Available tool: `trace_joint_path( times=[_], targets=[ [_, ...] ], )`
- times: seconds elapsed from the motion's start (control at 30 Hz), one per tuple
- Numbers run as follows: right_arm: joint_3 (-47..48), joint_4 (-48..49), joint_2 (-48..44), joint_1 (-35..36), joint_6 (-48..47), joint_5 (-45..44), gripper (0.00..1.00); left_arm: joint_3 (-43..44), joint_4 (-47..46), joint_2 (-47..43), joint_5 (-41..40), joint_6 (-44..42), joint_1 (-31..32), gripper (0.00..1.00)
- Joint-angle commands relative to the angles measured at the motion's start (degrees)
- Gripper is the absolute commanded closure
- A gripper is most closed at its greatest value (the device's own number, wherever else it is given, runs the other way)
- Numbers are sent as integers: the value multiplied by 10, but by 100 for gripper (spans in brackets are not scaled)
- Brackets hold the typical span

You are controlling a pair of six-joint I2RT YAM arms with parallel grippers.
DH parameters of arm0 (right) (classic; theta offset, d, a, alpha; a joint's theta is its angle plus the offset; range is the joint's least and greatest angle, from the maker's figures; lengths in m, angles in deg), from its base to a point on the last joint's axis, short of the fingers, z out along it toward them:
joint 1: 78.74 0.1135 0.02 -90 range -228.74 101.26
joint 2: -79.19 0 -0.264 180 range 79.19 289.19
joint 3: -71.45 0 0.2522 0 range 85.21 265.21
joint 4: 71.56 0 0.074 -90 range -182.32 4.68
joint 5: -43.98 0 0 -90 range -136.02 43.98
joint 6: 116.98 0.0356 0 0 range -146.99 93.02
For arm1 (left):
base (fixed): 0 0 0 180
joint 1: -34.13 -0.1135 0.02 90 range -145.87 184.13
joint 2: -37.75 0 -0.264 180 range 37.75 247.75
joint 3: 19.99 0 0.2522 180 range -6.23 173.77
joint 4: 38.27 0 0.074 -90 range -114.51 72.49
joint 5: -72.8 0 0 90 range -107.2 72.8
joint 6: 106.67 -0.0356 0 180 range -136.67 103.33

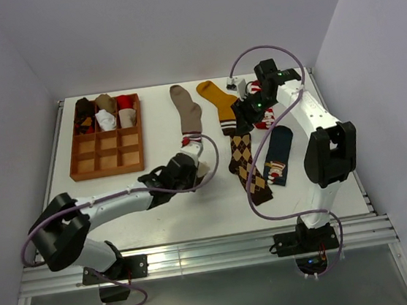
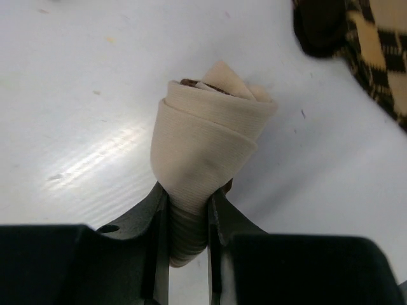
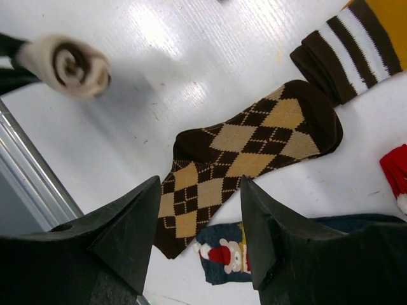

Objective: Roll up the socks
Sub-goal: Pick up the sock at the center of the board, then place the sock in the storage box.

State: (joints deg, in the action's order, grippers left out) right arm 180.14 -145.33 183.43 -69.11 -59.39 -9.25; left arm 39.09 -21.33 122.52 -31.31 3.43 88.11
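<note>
**Item 1: rolled cream sock** [image 2: 206,143]. A tight roll with a brown core showing at its end. You hold it in the left gripper [image 2: 189,203]. The fingers [image 2: 152,219] pinch its narrow ribbed end from both sides, and the fat part of the roll stands out past the fingertips. In the top view it sits at centre frame. It is lifted off the table.

**Item 2: taupe sock** [image 1: 186,109]. Flat, upper centre of the top view, its lower end just above item 1.

**Item 3: mustard sock** [image 1: 220,100]. Flat, just right of item 2, with the striped brown-and-white cuff at its lower end.

**Item 4: argyle sock** [image 3: 254,140]. Flat, right of centre. In the right wrist view it lies beyond the gap of your right gripper [image 3: 200,216]. That gripper's fingers are part open, above the sock and touching nothing.

**Item 5: navy sock** [image 1: 277,155]. Flat, cartoon figure uppermost, just right of item 4.

**Item 6: red-and-white sock** [image 1: 264,120]. Mostly hidden behind your right gripper.

**Item 7: wooden grid tray** [image 1: 109,162]. Upper left of the top view, with rolled socks [image 1: 105,116] in its three top-row compartments.
</note>
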Motion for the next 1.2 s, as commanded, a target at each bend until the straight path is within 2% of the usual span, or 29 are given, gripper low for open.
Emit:
trace_joint_path(
  times=[0.0, 0.13, 0.17, 0.27, 0.47, 0.53, 0.7, 0.8, 1.0, 1.17],
  targets=[
    [19, 9, -38, -10, 7, 14, 39, 16, 10, -66, -35, 41, -38, 100],
    [17, 12, -45, -15, 8, 10, 39, 35, 53, -95, -113, 62, -76, 100],
    [17, 14, -48, -15, 9, 6, 39, 44, 65, -100, -169, 75, -86, 100],
    [12, 25, -55, -16, 13, -2, 39, 61, 99, -119, -234, 101, -126, 100],
    [10, 31, -59, -16, 15, -6, 39, 99, 143, -128, -331, 108, -235, 100],
    [8, 36, -62, -16, 17, -8, 39, 110, 156, -116, -365, 108, -292, 100],
    [-4, 38, -73, -16, 14, -3, 39, 135, 151, -74, -385, 129, -436, 100],
    [-8, 35, -77, -16, 7, 3, 39, 157, 134, -28, -391, 133, -485, 100],
    [-8, 34, -67, -16, 0, 17, 39, 252, 157, 104, -423, 101, -514, 100],
    [-11, 35, -52, -16, -9, 31, 39, 310, 169, 174, -435, 72, -524, 100]
  ],
)
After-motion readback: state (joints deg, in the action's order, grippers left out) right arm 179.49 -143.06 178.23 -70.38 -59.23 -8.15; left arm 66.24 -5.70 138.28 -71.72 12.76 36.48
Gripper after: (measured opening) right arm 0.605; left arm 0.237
